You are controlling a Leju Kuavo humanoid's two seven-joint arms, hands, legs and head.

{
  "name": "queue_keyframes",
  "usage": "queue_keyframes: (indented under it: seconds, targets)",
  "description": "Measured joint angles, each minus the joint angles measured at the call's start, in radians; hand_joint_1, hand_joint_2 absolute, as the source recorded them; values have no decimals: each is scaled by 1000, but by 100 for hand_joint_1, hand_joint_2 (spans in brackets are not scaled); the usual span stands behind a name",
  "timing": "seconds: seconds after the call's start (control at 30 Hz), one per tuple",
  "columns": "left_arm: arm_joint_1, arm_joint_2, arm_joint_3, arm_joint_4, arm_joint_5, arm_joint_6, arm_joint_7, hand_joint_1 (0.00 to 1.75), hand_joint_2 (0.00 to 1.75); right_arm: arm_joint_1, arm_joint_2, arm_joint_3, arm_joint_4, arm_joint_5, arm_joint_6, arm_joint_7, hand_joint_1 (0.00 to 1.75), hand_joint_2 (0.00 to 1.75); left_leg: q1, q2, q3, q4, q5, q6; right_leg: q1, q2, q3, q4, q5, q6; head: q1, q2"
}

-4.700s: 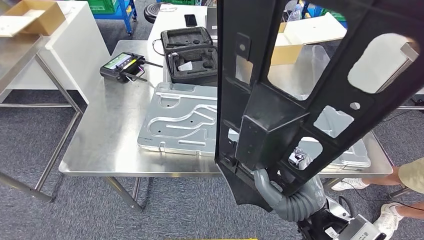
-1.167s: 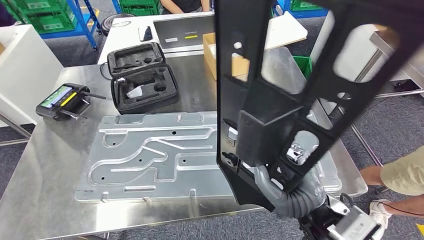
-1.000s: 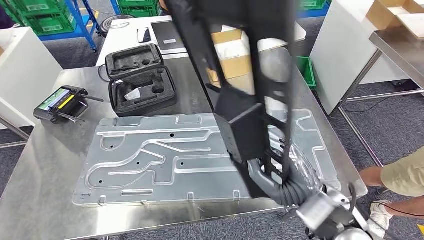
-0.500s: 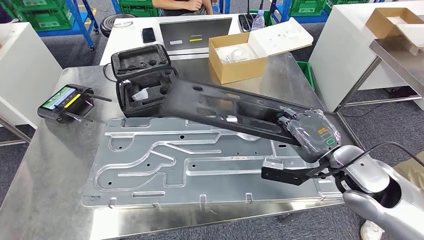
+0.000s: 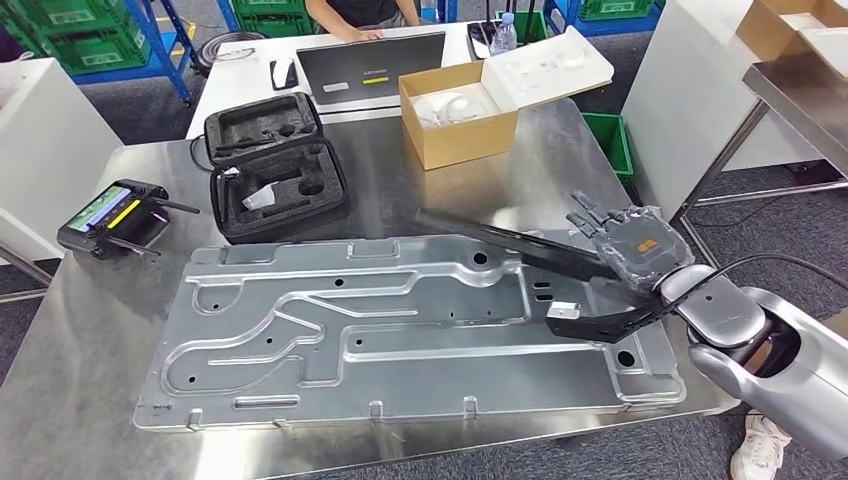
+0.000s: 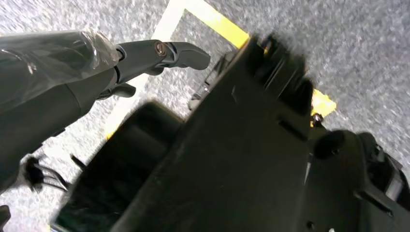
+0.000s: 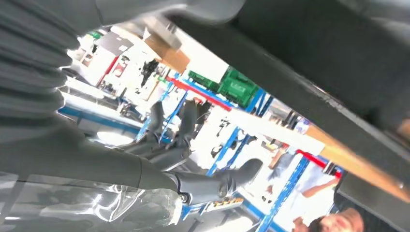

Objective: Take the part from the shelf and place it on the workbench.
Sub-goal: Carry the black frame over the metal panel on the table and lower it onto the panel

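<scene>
The long black frame part (image 5: pixel 520 250) lies low and tilted across the right end of a ribbed metal plate (image 5: pixel 300 330) on the steel workbench (image 5: pixel 90 330). My right hand (image 5: pixel 635 245), wrapped in clear film, holds the part's near end by its thumb side, with the other fingers spread. In the right wrist view the black part (image 7: pixel 314 63) runs close past the outstretched fingers (image 7: pixel 193 181). My left hand (image 6: pixel 145 53) hangs over the grey floor with its fingers stretched out and nothing in it.
A black foam case (image 5: pixel 275 175) stands open behind the plate, a handheld controller (image 5: pixel 105 215) at the left edge, an open cardboard box (image 5: pixel 460 110) at the back. A laptop (image 5: pixel 370 65) and a seated person (image 5: pixel 360 10) are beyond. Someone's shoe (image 5: pixel 760 450) is at the right.
The part swung down from upright before the camera to lying low over the plate. In the last half second it dropped further, and my right hand stayed at its near end.
</scene>
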Motion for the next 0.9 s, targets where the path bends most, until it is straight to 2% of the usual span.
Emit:
queue_keyframes:
  seconds: [0.03,0.07,0.13,0.17,0.2,0.23,0.33,0.4,0.47,0.5,0.53,0.57,0.63,0.7,0.73,0.83,0.87,0.9]
  targets:
    - [1,0,0,0,1,1,3,0,0,0,0,5,3,-2,-3,2,0,0,-1,0,-9,8,9,4,3,1,2,0,-1,-2,0,0]
    - [4,0,-1,0,0,1,9,0,0,0,0,9,5,-4,-6,3,0,0,-3,0,1,-24,35,11,6,2,4,0,-2,-3,0,0]
    - [8,0,-2,0,-2,2,18,0,0,0,-1,11,9,-6,-11,5,0,0,-13,-1,62,-170,110,35,10,5,10,-1,-5,-5,0,0]
    - [9,1,-3,0,-2,2,20,0,0,-1,-1,12,11,-6,-13,6,0,0,-18,0,90,-236,137,47,13,6,12,-1,-6,-5,0,0]
    - [10,2,-4,0,-2,2,20,0,0,-1,-1,15,14,-6,-14,6,0,0,-24,0,107,-279,152,55,13,6,13,-1,-7,-3,0,0]
    - [10,2,-5,0,-1,2,21,0,0,-1,-1,18,18,-7,-15,6,0,0,-28,1,114,-297,154,60,13,5,13,-2,-8,1,1,0]
    - [11,2,-7,0,4,7,27,0,0,-1,-5,24,24,-13,-19,7,0,0,-23,0,123,-317,164,62,11,0,14,1,-15,16,1,0]
    - [11,2,-6,1,9,12,32,0,0,-2,-10,24,29,-16,-23,11,0,0,-16,-1,135,-334,174,64,11,0,-12,63,-56,23,3,0]
    - [11,1,-6,1,13,15,37,0,0,1,-11,26,37,-23,-27,15,0,0,-16,-1,137,-336,175,67,9,1,-71,188,-117,31,4,0]
    - [12,0,-6,1,14,15,39,0,0,4,-11,28,41,-26,-28,16,0,0,-16,-1,137,-335,175,67,8,1,-98,240,-136,35,5,0]
    - [13,-1,-6,1,14,16,41,0,0,7,-11,29,45,-30,-29,16,0,0,-16,0,137,-335,175,67,6,0,-111,265,-138,38,5,0]
    - [13,-1,-6,0,15,16,42,0,0,9,-11,30,47,-33,-32,17,0,0,-16,0,137,-333,175,66,3,0,-103,248,-120,41,5,0]
    - [14,-1,-6,0,17,17,44,0,0,10,-11,29,51,-41,-39,20,0,0,-15,0,137,-328,173,62,-4,-2,-38,123,-54,47,5,0]
    - [13,-1,-6,0,18,18,44,0,0,10,-11,27,54,-51,-52,25,0,0,-20,-2,133,-317,168,54,-4,-2,20,12,-12,43,4,0]
    - [13,-1,-6,1,18,19,44,0,0,11,-11,25,55,-55,-57,29,0,0,-22,-2,131,-314,167,49,-3,-1,28,-8,-8,38,4,0]
    - [14,-1,-6,1,16,20,43,0,0,15,-12,21,56,-63,-69,35,0,0,-20,-2,122,-304,162,37,-3,1,22,-11,-1,15,3,0]
    - [15,-1,-6,1,15,20,43,0,0,15,-12,19,56,-64,-71,37,0,0,-18,-2,113,-282,144,31,-4,0,20,-12,3,9,3,0]
    - [15,-1,-6,1,15,20,43,0,0,17,-12,15,56,-65,-75,38,0,0,-15,-1,97,-241,112,24,-6,-1,17,-13,7,3,3,0]
